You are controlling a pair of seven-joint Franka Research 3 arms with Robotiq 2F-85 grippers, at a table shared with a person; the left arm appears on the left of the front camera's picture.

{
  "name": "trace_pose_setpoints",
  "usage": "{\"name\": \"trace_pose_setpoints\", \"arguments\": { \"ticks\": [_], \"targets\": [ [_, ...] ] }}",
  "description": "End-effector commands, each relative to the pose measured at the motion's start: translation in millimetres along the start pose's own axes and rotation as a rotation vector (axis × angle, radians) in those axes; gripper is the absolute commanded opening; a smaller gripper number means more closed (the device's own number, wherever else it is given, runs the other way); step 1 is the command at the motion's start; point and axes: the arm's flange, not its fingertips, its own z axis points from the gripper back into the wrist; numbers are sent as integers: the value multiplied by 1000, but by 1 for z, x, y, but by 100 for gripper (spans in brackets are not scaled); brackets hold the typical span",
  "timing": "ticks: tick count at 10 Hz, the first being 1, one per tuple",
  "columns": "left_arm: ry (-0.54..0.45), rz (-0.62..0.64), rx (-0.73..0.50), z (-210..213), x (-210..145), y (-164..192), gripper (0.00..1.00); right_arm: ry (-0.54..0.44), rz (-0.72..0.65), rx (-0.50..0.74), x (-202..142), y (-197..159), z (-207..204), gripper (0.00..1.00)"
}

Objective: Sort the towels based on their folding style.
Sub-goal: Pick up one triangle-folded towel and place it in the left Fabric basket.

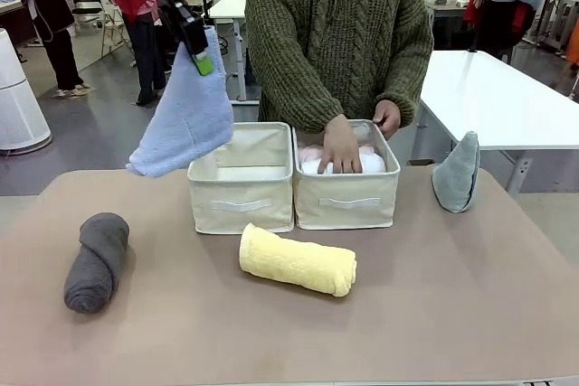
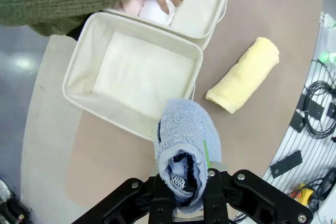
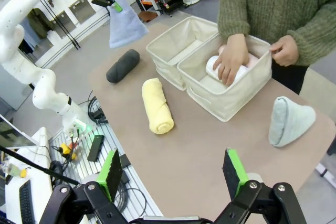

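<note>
The left gripper [image 2: 184, 183] clamps the light blue towel [image 1: 185, 115] aloft near the far-left edge of the brown table [image 1: 434, 296], beside the left bin [image 1: 242, 207]. The right gripper [image 3: 173, 174] gapes, holding nothing. A person's hand [image 1: 341, 146] covers the white towel [image 1: 369, 164] in the right bin [image 1: 348, 203].

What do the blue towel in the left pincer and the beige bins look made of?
The light blue towel: looks like terry cloth, matte and fuzzy; looped nap shows in the left wrist view, and it hangs limp from the left pincer. The beige bins: probably canvas-like woven fabric, matte; flat smooth walls, sewn strap handles. They stand upright, so maybe stiffened inside.
</note>
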Motion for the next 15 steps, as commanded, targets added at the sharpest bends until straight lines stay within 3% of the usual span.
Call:
{"name": "trace_pose_setpoints", "arguments": {
  "ticks": [1,3,4,5,7,8,9,10,15],
  "targets": [
    [15,-83,23,-8,22,5,17,-23,21,17,0,-1,0,100],
    [9,-125,20,-14,28,2,17,-23,21,17,0,-1,0,100],
    [66,-64,69,-2,21,-3,17,-23,21,17,0,-1,0,100],
    [21,-92,-1,-24,26,-3,17,-23,21,17,0,-1,0,100],
    [33,-95,20,-21,25,-2,17,-23,21,17,0,-1,0,100],
    [50,-238,18,32,-63,-6,17,-23,21,17,0,-1,0,100],
    [-90,-92,41,67,-139,-9,17,-23,21,17,0,-1,0,100],
    [-99,-11,71,69,-171,-23,17,-23,21,17,0,-1,0,100],
    [-122,16,50,67,-177,2,17,-23,21,17,0,-1,0,100]
  ]
}}
